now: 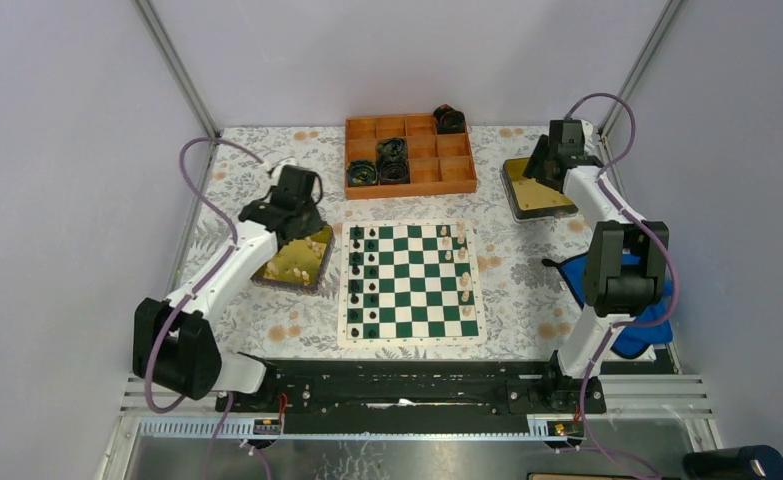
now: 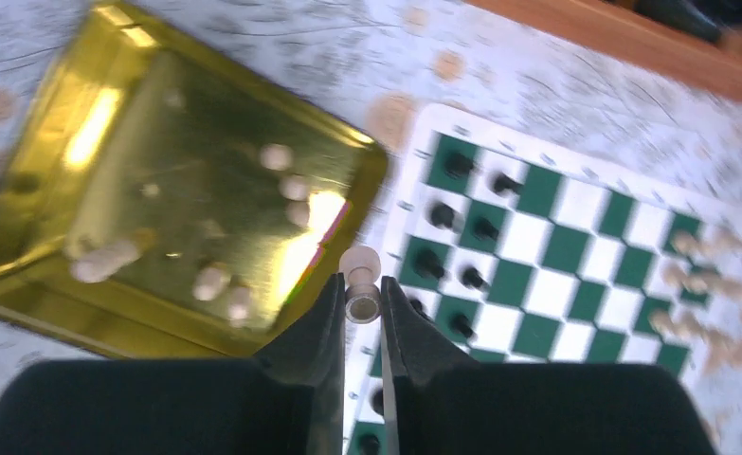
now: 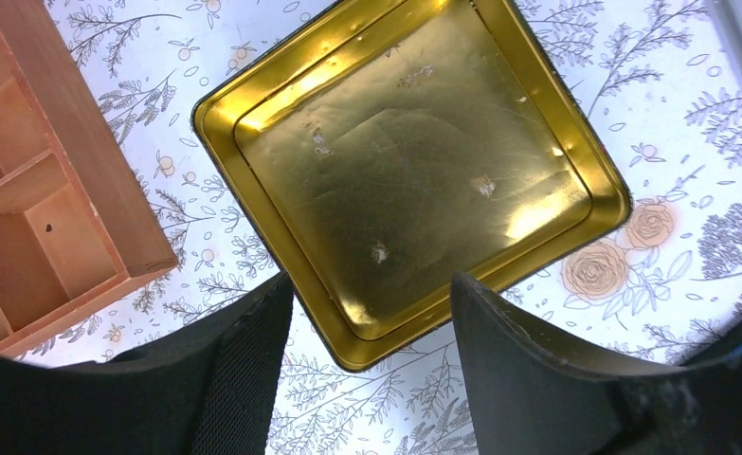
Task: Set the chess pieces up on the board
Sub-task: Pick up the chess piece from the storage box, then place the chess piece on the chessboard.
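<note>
L gripper (image 2: 361,301) pinched tight on one white piece (image 2: 359,270). Piece held up in the air, over the gap btw gold tin (image 2: 82,123) and board (image 2: 575,204). Loose white pieces (image 2: 286,185) lying in that tin, some tipped on their sides. Black pieces (image 1: 370,285) standing in two rows down left side of board. Set white pieces (image 1: 464,282) standing along right side, w/ some squares there still bare. R gripper (image 3: 371,303) partly open, nothing in it. Hanging over other gold tin (image 3: 414,161), orange tray (image 3: 26,180) just beside. Black rolls (image 1: 392,160) sitting in tray at far side of table.
</note>
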